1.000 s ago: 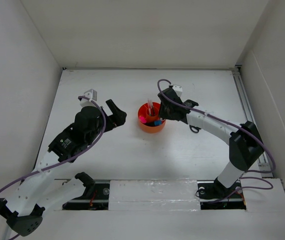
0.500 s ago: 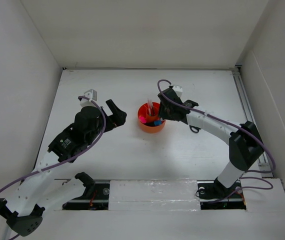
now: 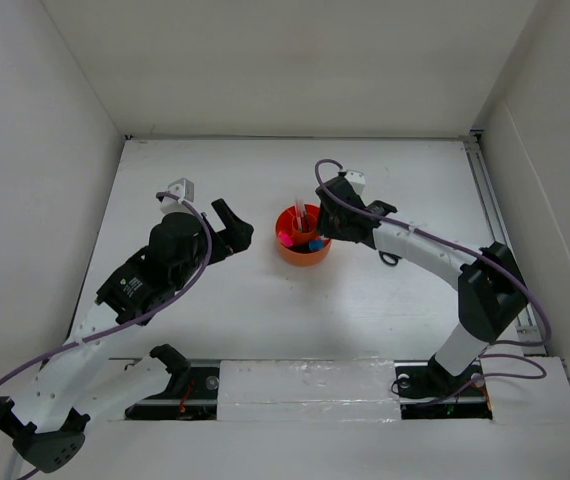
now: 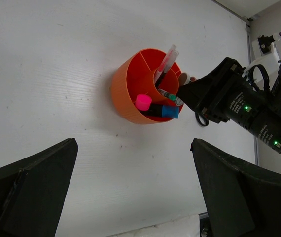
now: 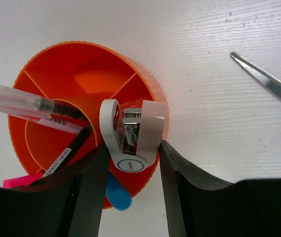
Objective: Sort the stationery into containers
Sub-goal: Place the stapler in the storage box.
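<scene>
Near the middle of the counter [image 3: 265, 300], the right gripper [image 5: 130, 153] pinches the white mini stapler over the orange organiser [image 5: 88, 74] rim; the left gripper [image 3: 235, 224] gapes wide beside it, leftward.

Left arm stretches up the left side of the top view, elbow bent, and the left gripper [image 3: 235, 226] is spread wide, its fingers far apart. Right arm arcs in from the lower right, wrist tipped down at centre frame. The right gripper [image 3: 322, 230] is half closed, fingers pressing both sides of a white mini stapler [image 5: 130, 138].
</scene>
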`<move>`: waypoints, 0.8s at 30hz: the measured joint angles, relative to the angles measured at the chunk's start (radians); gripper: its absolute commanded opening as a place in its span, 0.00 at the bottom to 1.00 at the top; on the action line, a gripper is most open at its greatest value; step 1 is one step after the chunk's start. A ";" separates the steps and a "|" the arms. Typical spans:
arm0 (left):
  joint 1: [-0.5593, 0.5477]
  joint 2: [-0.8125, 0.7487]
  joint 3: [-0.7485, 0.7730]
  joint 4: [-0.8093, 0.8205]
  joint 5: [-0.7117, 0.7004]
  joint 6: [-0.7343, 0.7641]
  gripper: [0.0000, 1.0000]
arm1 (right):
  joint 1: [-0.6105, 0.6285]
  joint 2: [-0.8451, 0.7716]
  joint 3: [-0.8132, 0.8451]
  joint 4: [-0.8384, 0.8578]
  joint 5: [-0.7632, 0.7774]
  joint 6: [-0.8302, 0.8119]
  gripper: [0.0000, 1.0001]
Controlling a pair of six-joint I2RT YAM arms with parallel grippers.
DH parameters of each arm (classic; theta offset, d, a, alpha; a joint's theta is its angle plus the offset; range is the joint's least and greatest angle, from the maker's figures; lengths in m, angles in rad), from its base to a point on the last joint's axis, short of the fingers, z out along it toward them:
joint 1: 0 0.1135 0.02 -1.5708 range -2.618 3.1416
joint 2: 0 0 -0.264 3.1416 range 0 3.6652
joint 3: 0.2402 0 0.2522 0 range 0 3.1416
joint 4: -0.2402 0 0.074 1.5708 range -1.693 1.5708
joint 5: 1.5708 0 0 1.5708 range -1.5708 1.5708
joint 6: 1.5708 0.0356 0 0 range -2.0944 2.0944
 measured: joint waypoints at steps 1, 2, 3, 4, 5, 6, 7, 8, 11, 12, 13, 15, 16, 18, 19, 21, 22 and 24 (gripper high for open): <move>0.000 0.000 0.000 0.000 0.000 0.000 1.00 | 0.000 0.000 -0.003 0.004 0.002 0.000 0.53; 0.000 0.000 0.000 0.000 0.000 0.000 1.00 | 0.000 -0.001 -0.004 0.008 0.003 -0.001 0.54; 0.000 -0.002 0.000 0.000 0.000 0.000 1.00 | 0.000 -0.001 -0.005 0.009 0.005 -0.001 0.56; 0.000 -0.003 0.000 0.000 0.000 0.000 1.00 | 0.000 -0.001 -0.007 0.011 0.006 -0.001 0.62; 0.000 -0.005 0.000 0.000 0.000 0.000 1.00 | 0.000 -0.001 -0.009 0.011 0.007 -0.002 0.64; 0.000 -0.008 0.000 0.000 0.000 0.000 1.00 | 0.000 -0.001 -0.010 0.010 0.007 0.000 0.66; 0.000 -0.010 0.000 0.000 0.000 0.000 1.00 | 0.000 -0.001 -0.010 0.010 0.008 -0.001 0.68; 0.000 -0.013 0.000 0.000 0.000 0.000 1.00 | 0.000 -0.001 -0.010 0.011 0.008 -0.001 0.69; 0.000 -0.014 0.000 0.000 0.000 0.000 1.00 | 0.000 -0.001 -0.010 0.012 0.010 -0.001 0.69; 0.000 -0.014 0.000 0.000 0.000 0.000 1.00 | 0.000 -0.002 -0.010 0.013 0.010 -0.001 0.69; 0.000 -0.014 0.000 0.000 0.000 0.000 1.00 | 0.000 -0.003 -0.010 0.013 0.010 -0.001 0.69; 0.000 -0.014 -0.001 0.000 0.000 0.000 1.00 | 0.000 -0.013 -0.010 0.013 0.010 -0.001 0.70; 0.000 -0.014 -0.001 0.000 0.000 0.000 1.00 | 0.000 -0.022 -0.010 0.012 0.010 -0.001 0.70; 0.000 -0.014 -0.002 0.000 0.000 0.000 1.00 | 0.000 -0.043 -0.010 0.013 0.011 -0.001 0.70; 0.000 -0.015 -0.004 0.001 0.000 0.000 1.00 | 0.000 -0.055 -0.010 0.013 0.011 -0.001 0.70; 0.000 -0.015 -0.009 0.001 0.000 0.000 1.00 | 0.000 -0.080 -0.010 0.009 0.016 -0.001 0.70; 0.000 -0.015 -0.010 0.002 0.000 0.000 1.00 | 0.000 -0.091 -0.010 0.006 0.020 -0.001 0.70; 0.000 -0.015 -0.013 0.002 0.001 0.000 1.00 | -0.002 -0.114 -0.010 -0.008 0.029 -0.001 0.71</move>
